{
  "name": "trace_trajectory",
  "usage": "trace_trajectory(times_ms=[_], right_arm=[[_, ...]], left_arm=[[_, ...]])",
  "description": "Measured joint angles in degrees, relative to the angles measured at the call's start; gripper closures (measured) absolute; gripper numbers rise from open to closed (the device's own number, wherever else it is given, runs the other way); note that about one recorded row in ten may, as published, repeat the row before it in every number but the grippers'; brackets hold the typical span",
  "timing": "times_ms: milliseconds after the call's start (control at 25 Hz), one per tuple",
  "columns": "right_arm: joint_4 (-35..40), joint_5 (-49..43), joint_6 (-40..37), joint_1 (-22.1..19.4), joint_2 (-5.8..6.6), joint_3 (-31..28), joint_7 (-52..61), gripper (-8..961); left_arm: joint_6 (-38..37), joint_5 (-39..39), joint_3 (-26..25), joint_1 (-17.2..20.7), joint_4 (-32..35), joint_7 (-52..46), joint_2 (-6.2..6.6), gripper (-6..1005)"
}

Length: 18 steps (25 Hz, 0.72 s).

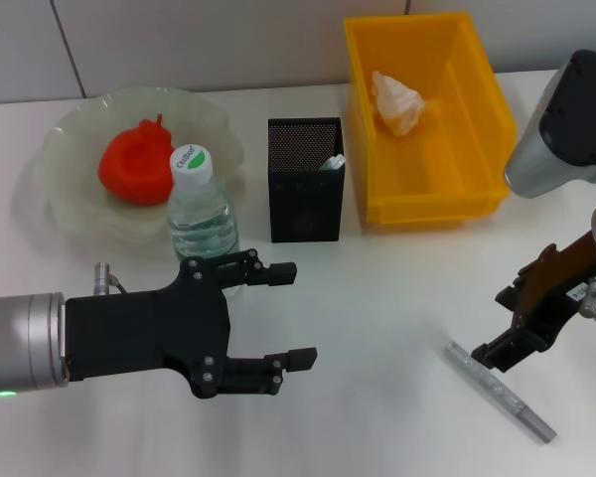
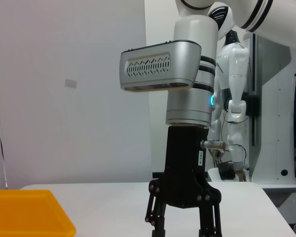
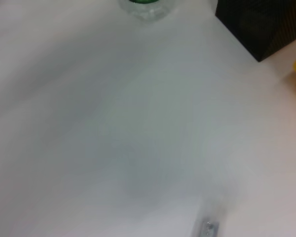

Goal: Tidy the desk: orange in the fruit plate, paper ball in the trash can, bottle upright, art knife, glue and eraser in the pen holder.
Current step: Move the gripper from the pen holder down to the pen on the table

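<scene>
Hovering with the right tool (image 1: 505,350) spread and empty just above one end of the art knife (image 1: 501,391) lying flat on the worktop (image 1: 377,328) well right of the pen holder (image 1: 305,179); probably light, stiff, slim, slippery, best pinched mid-length.

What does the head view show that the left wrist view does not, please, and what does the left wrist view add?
Only the head view shows the left gripper with its fingers apart beside the upright bottle, the orange in the plate, the pen holder, the paper ball and the silver art knife. Only the left wrist view shows a white robot standing in the background. Both show the right gripper, the yellow bin and the white table.
</scene>
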<state>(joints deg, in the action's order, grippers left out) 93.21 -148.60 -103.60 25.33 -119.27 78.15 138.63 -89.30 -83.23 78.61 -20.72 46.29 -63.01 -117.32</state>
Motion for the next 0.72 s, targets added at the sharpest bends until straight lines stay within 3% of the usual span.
trace_trajectory(times_ms=[720], right_arm=[[-1.73, -0.60, 0.08, 0.18, 0.01, 0.72, 3.13, 169]], left_arm=[[0.00, 0.00, 0.05, 0.07, 0.03, 0.00, -0.28, 200]])
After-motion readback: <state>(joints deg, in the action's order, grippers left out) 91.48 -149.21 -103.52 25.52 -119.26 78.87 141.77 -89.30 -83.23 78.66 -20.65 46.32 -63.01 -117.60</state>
